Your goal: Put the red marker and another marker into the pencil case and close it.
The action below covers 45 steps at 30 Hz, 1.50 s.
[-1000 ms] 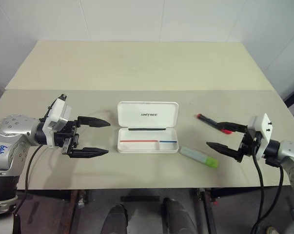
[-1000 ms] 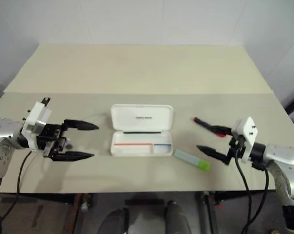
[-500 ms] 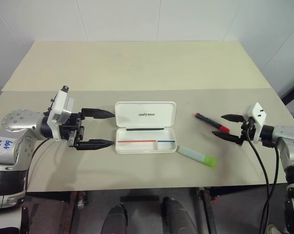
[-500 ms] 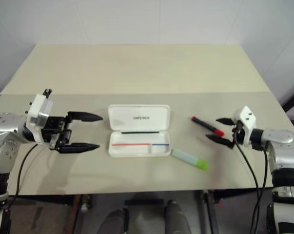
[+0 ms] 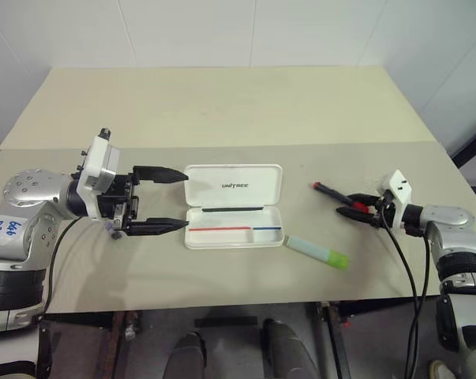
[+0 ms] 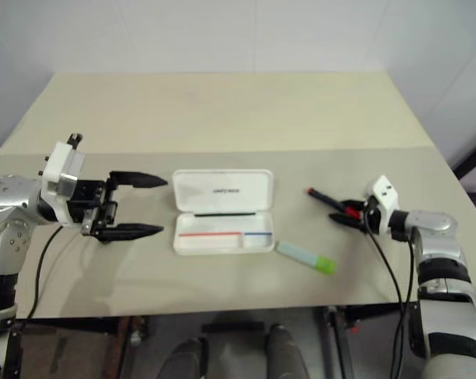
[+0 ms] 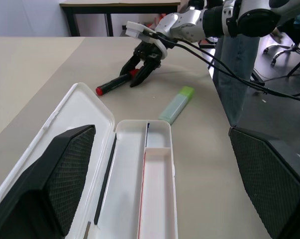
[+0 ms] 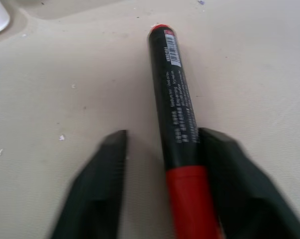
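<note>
The red marker (image 5: 333, 194) lies on the table right of the pencil case, with its red cap toward my right gripper (image 5: 353, 208). In the right wrist view the gripper (image 8: 164, 133) straddles the cap end, narrowly open. One finger lies against the barrel and the other finger (image 8: 97, 189) stands a marker's width off. The pale green marker (image 5: 317, 251) lies near the table's front edge. The white pencil case (image 5: 235, 233) lies open, lid (image 5: 234, 185) flat behind the tray. My left gripper (image 5: 183, 199) hovers open just left of it.
The beige table (image 5: 222, 110) has a seam running across it behind the case. Its front edge (image 5: 222, 302) is close below the green marker, and its right edge lies just beyond my right wrist. A black cable hangs from each wrist.
My right gripper has moved forward onto the red marker and its jaws have narrowed around the cap end. The left gripper has risen slightly beside the case. The camera has shifted.
</note>
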Available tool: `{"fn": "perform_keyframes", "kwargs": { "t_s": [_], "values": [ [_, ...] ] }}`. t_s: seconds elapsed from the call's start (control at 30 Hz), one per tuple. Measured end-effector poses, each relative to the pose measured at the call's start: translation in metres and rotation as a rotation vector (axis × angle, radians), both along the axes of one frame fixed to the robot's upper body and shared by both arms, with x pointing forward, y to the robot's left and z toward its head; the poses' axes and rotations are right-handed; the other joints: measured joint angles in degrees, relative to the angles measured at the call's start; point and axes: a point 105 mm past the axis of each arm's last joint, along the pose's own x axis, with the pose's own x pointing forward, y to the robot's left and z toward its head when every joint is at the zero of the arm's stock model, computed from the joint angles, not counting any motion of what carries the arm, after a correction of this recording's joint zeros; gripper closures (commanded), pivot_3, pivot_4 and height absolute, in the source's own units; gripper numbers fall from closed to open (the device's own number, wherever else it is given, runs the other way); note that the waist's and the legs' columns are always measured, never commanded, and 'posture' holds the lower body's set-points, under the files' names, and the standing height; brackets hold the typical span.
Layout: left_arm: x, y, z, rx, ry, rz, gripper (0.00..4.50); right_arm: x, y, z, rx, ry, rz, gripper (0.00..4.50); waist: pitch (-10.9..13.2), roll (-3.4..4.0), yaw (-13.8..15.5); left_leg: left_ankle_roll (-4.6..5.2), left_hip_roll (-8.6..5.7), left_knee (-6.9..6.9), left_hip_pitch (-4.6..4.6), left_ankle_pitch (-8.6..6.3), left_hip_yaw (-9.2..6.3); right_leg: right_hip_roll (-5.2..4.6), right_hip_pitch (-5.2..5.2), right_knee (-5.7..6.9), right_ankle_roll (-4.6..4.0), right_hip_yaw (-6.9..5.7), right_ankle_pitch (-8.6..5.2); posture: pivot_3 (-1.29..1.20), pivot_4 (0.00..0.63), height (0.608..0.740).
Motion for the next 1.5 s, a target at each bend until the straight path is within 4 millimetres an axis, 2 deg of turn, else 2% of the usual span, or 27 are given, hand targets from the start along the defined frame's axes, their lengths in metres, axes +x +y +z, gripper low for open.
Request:
{"fn": "perform_keyframes", "kwargs": {
  "t_s": [0.07, 0.3, 0.37, 0.53, 0.73, 0.83, 0.9, 1.07, 1.27, 1.37, 1.5],
  "values": [
    [0.001, -0.001, 0.000, 0.000, 0.000, -0.004, 0.00, -0.001, 0.002, 0.000, 0.001, 0.002, 0.017, 3.88, 0.00, 0.00, -0.04, 0.00, 0.00, 0.00, 0.01, 0.00, 0.00, 0.00, 0.00, 0.01, 0.00, 0.00, 0.00, 0.00, 0.150, 0.740],
    [0.007, 0.003, -0.001, -0.011, -0.013, 0.005, 0.00, 0.000, 0.005, 0.005, -0.023, -0.024, 0.037, 3.90, 0.01, 0.02, -0.05, -0.01, 0.00, 0.00, 0.00, 0.00, 0.00, 0.00, -0.01, 0.02, 0.01, 0.00, 0.00, 0.00, 0.150, 0.740],
    [0.010, 0.006, -0.003, -0.011, -0.019, 0.019, 0.00, 0.000, 0.007, 0.017, -0.044, -0.065, 0.059, 3.90, 0.04, 0.07, -0.08, -0.01, 0.00, -0.01, -0.02, 0.00, 0.00, 0.00, -0.04, 0.03, 0.01, 0.00, 0.01, 0.00, 0.150, 0.740],
    [0.013, 0.009, -0.007, -0.014, -0.043, 0.031, 0.00, -0.008, 0.013, 0.065, -0.068, -0.201, 0.121, 3.90, 0.07, 0.12, 0.11, -0.01, 0.00, -0.04, -0.01, 0.00, -0.03, 0.00, -0.03, 0.04, 0.03, 0.00, -0.01, 0.00, 0.150, 0.740],
    [0.012, 0.014, -0.015, -0.018, -0.050, 0.047, 0.00, -0.052, 0.061, 0.073, -0.043, -0.173, 0.315, 3.90, 0.07, 0.13, 0.35, -0.05, 0.00, 0.01, -0.06, -0.03, -0.06, 0.00, -0.07, 0.12, 0.06, 0.00, -0.07, 0.00, 0.150, 0.740],
    [0.011, 0.018, -0.021, -0.021, -0.039, 0.064, 0.00, -0.082, 0.098, 0.073, -0.025, -0.142, 0.455, 3.90, 0.06, 0.11, 0.31, -0.05, 0.01, 0.01, -0.03, -0.03, -0.08, 0.02, -0.07, 0.16, 0.02, 0.00, -0.09, 0.00, 0.150, 0.740],
    [0.010, 0.018, -0.022, -0.021, -0.038, 0.069, 0.00, -0.090, 0.114, 0.069, 0.002, -0.120, 0.500, 3.90, 0.05, 0.09, 0.33, -0.05, 0.00, 0.09, -0.04, -0.04, -0.06, 0.00, -0.04, 0.11, 0.02, 0.00, -0.08, 0.00, 0.150, 0.740],
    [0.007, 0.020, -0.025, -0.022, -0.028, 0.083, 0.00, -0.087, 0.147, 0.053, 0.025, -0.084, 0.573, 3.90, 0.02, 0.03, 0.30, -0.01, 0.00, 0.12, -0.03, 0.01, -0.05, 0.01, -0.03, 0.06, -0.26, 0.00, -0.16, 0.00, 0.150, 0.740],
    [0.003, 0.019, -0.027, -0.006, -0.021, 0.079, 0.00, -0.054, 0.175, 0.044, -0.030, -0.127, 0.601, 3.90, 0.01, 0.03, 0.17, -0.01, 0.00, 0.05, -0.03, 0.02, -0.05, 0.01, -0.08, 0.14, -0.05, -0.01, -0.03, 0.00, 0.150, 0.740],
    [0.003, 0.021, -0.029, -0.004, -0.013, 0.084, 0.00, -0.042, 0.183, 0.039, -0.055, -0.133, 0.611, 3.90, 0.02, 0.03, 0.16, -0.03, 0.01, -0.03, -0.05, -0.01, -0.06, 0.00, -0.14, 0.14, -0.06, -0.02, -0.05, 0.00, 0.150, 0.740],
    [0.002, 0.020, -0.030, -0.002, -0.010, 0.091, 0.00, -0.028, 0.195, 0.043, -0.094, -0.168, 0.648, 3.90, 0.02, 0.04, 0.12, -0.03, 0.01, -0.06, -0.12, -0.02, -0.06, 0.00, -0.20, 0.15, -0.04, -0.03, -0.05, 0.00, 0.150, 0.740]
  ]
}}
